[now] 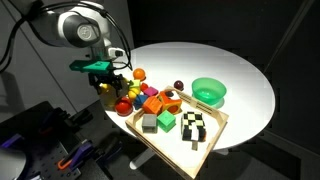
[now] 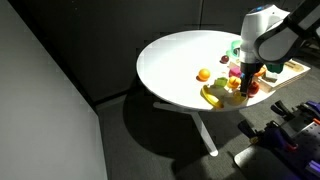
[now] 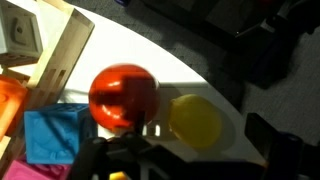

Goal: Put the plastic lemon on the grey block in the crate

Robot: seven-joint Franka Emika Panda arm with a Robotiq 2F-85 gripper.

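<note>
Right, nearest first: wrist view has the plastic lemon on bare white tabletop, just beside a red ball, w/ a small gap between them. Open white surface runs up and right of the lemon to the table edge; dark floor past that. Left of the ball sits a blue block, an orange piece at the frame edge, and the crate rim runs diagonally above them, so the lemon lies outside the crate, near its rim. Gripper hardware shows only as dark shapes along the bottom; can't tell if the jaws are apart or together.

In an exterior view the gripper hangs low over the toy cluster near the table rim, w/ little table left between toys and edge on that side. Beyond it, the crate holds the grey block in its near part, a green cube just beside it, and a checkered block toward the far corner. A green bowl stands past the crate, apart from it.

The table is round and white; most of its surface is bare. A banana and an orange fruit lie near the cluster, w/ the banana close to the rim.
</note>
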